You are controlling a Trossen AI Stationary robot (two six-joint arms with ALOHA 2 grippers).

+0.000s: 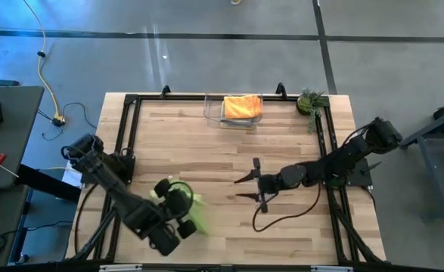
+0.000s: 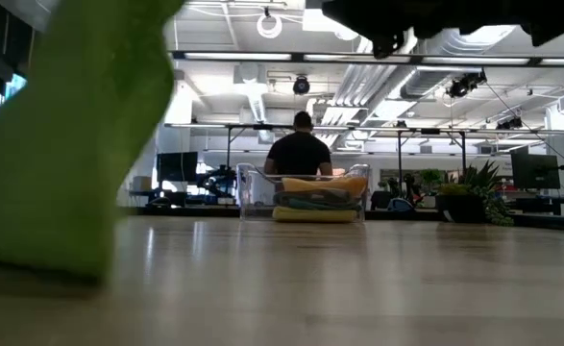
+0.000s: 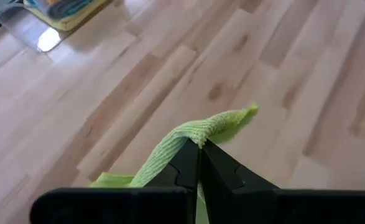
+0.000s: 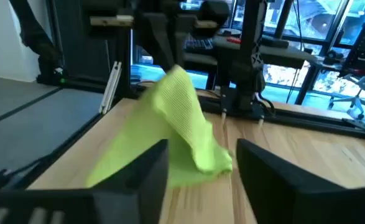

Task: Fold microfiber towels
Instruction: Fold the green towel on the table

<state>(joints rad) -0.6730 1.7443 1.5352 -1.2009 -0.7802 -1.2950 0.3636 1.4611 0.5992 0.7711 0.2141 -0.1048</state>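
Note:
The lime green towel (image 1: 194, 211) is at the table's near left. It also shows in the left wrist view (image 3: 188, 140), the right wrist view (image 4: 182, 124) and the low view (image 2: 70, 135). My left gripper (image 3: 199, 144) is shut on it, above the table. My right gripper (image 1: 246, 187) is open and empty at mid-table, pointing left toward the towel. The orange towel (image 1: 242, 106) lies on top of other folded towels in the clear bin (image 1: 214, 113) at the far edge. My left gripper pinches a bunched fold of the lime green towel (image 3: 194, 132) between its two fingers. A short corner (image 3: 241, 115) sticks out past the fingertips. The towel hangs below the fingers; its lower part (image 4: 132, 162) hangs free above the table.
A small potted plant (image 1: 310, 100) stands at the far right corner. A black frame (image 1: 131, 128) runs along the table's edges. A person (image 2: 299, 149) stands beyond the far edge. Bare wood lies between the two grippers.

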